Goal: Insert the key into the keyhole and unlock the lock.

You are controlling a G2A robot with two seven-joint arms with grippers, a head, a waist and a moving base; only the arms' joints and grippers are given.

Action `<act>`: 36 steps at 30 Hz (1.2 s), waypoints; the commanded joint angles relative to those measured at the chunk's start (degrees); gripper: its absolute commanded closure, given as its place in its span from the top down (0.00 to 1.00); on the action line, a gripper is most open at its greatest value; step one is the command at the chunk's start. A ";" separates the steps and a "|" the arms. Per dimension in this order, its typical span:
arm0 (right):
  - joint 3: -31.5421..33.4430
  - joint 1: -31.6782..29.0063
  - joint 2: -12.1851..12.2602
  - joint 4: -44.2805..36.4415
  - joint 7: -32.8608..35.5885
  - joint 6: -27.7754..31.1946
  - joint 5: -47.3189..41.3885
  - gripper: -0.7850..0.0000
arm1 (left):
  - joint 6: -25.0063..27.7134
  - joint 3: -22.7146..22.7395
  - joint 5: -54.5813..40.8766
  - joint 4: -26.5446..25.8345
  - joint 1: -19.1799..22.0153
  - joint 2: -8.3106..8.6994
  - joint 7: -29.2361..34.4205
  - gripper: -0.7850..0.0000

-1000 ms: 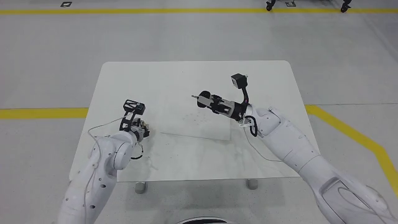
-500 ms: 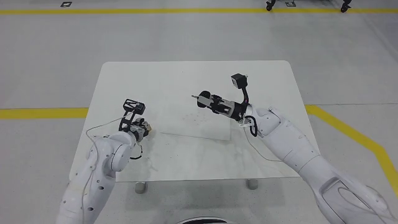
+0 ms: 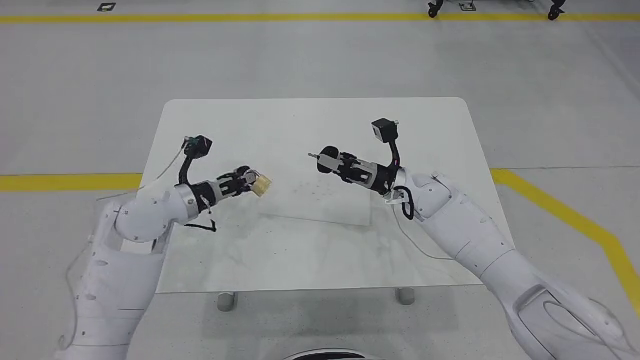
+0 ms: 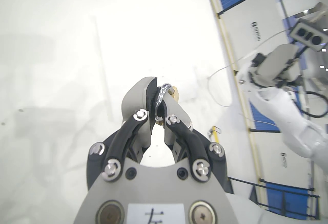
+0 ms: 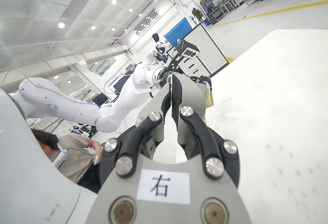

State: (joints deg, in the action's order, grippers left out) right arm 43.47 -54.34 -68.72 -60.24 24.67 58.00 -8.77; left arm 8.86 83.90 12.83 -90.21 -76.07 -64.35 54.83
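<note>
Brass lock [image 3: 260,186] in left gripper [image 4: 160,97]; right gripper [image 5: 171,92] perhaps pinching key [image 3: 313,155].

1 lock [image 3: 260,184], brass, with 1 silver shackle [image 4: 164,89]. 1 key [image 3: 314,155]. 2 grippers: 1 left gripper [image 3: 244,180], 1 right gripper [image 3: 326,160], 2 fingers [image 4: 139,97] on each. 1 white tabletop [image 3: 420,125]. 2 arms [image 3: 470,230]. 2 wrist cameras [image 3: 382,128]. 2 table feet [image 3: 228,301] visible under near edge.
</note>
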 commanded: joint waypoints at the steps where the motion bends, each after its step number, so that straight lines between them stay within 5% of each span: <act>1: 0.00 0.00 0.00 0.00 0.00 0.00 0.00 0.00 | -1.30 -0.73 4.18 -0.08 1.48 0.03 -2.93 0.00; 13: 0.98 -0.74 -0.12 -0.63 -3.04 -0.90 -1.19 0.00 | -2.76 -2.87 4.39 -1.51 0.60 -0.25 -5.20 0.00; 22: 1.88 -0.93 -1.65 -1.10 -11.58 -7.78 5.32 0.00 | -3.59 -9.21 -24.18 17.24 12.04 -2.20 9.90 0.00; 36: -1.95 2.33 -5.82 6.08 -13.42 -9.31 6.47 0.00 | -3.96 -16.54 -33.96 32.16 22.51 -4.44 15.33 0.00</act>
State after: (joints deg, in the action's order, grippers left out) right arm 41.51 -52.12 -74.43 -54.56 11.16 48.46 -2.14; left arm 5.04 67.64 -20.28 -58.80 -53.93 -68.66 69.82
